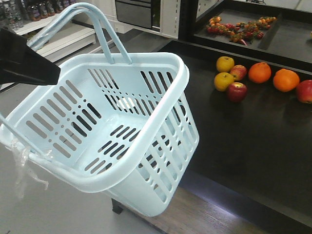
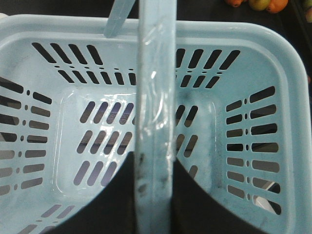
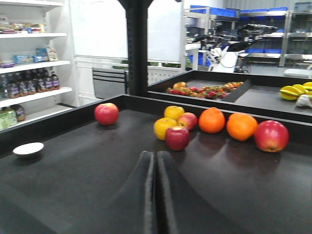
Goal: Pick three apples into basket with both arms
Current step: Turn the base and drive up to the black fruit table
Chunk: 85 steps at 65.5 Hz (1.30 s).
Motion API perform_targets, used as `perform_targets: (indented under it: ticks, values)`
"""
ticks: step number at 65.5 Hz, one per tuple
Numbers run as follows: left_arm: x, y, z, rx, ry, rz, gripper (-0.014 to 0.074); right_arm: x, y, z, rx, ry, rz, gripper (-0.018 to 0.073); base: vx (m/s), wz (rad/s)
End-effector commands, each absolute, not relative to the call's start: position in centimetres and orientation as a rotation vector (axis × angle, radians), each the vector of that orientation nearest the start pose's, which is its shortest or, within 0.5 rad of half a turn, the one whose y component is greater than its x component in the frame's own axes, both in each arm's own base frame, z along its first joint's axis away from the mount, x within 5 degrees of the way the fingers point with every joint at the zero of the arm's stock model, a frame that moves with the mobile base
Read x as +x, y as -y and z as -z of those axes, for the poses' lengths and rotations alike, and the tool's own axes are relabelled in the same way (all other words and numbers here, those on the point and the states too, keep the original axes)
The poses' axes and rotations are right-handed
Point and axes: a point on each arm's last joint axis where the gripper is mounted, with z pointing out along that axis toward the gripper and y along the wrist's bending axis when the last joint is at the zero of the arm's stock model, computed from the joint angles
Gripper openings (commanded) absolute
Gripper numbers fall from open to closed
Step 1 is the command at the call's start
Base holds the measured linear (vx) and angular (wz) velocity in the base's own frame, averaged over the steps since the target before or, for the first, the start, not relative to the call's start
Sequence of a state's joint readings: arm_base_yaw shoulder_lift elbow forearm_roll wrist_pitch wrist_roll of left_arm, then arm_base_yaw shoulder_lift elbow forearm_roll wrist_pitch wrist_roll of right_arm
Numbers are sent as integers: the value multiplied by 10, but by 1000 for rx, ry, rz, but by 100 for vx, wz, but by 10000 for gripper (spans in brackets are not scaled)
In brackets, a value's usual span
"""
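The pale blue basket [image 1: 146,146] hangs tilted in the air left of the black table, and nothing lies in it. My left gripper [image 2: 155,195] is shut on the basket handle [image 2: 155,112]; the black left arm [image 1: 22,63] shows at the upper left. On the table, a dark red apple [image 3: 177,138] sits ahead of my right gripper [image 3: 155,156], which is shut on nothing, low over the tabletop. A second red apple [image 3: 271,135] lies far right, and a third apple [image 3: 107,113] sits alone at the left. The first two also show from the front: the dark red apple [image 1: 237,91], the right apple [image 1: 304,91].
Two yellow fruits [image 3: 165,127], a pinkish apple [image 3: 187,120] and two oranges [image 3: 226,122] cluster with the apples. A small white dish [image 3: 28,148] sits at the table's left. A raised rim [image 3: 146,100] borders the table, a tray of small fruits [image 3: 204,90] behind it. Shelves [image 3: 29,63] stand left.
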<state>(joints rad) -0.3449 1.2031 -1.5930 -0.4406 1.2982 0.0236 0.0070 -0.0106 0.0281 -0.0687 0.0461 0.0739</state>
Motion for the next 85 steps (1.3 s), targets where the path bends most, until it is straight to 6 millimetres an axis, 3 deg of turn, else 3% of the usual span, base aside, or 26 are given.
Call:
perform_targets:
  ticks: [1, 85]
  values:
    - [170, 105, -493, 479, -2236, 784, -7, 56, 0, -202, -9, -1478, 6, -5, 8, -31]
    - [170, 105, -493, 479, -2236, 784, -8, 56, 0, -202, -9, -1478, 6, -5, 9, -33]
